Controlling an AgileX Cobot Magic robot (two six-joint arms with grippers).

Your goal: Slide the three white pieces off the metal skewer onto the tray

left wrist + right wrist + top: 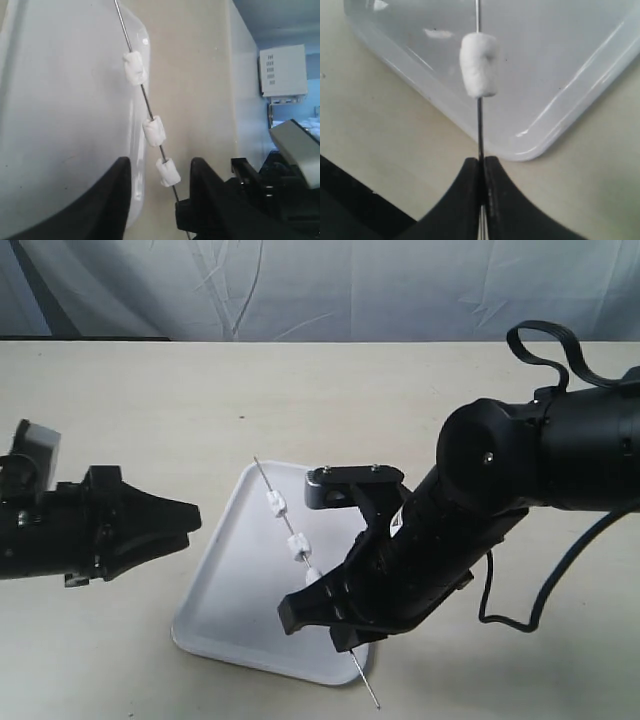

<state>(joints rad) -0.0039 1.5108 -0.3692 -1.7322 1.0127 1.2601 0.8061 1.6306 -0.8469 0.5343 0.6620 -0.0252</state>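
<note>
Over on the left, the left fingers point(160, 515) hang low over the pale worktop point(120, 410), pointing across towards the tray and well short of its rim. In the left wrist view the left fingers point(112, 200) stand spread apart with nothing between them but air; the skewer and its load show far beyond the gap.

In the middle lies the tray point(225, 615), white and glossy, flat on the worktop with one corner turned away from me. The metal skewer point(262, 472) runs on a slant across it, from past the tray's far corner down to a tip beyond the near rim. The three white pieces point(297, 545) are all threaded on it, spaced along the stretch above the tray, the lowest one just beside the right arm's grip. I can't tell whether the far tip touches anything.

On the right, the right fingers point(320, 605) are pinched tight on the skewer's lower part, near the tray's near rim. The right wrist view shows the right fingers point(465, 195) pressed together with the rod point(479, 125) caught between them, and the nearest piece point(479, 65) above the tray's corner point(570, 75).
</note>
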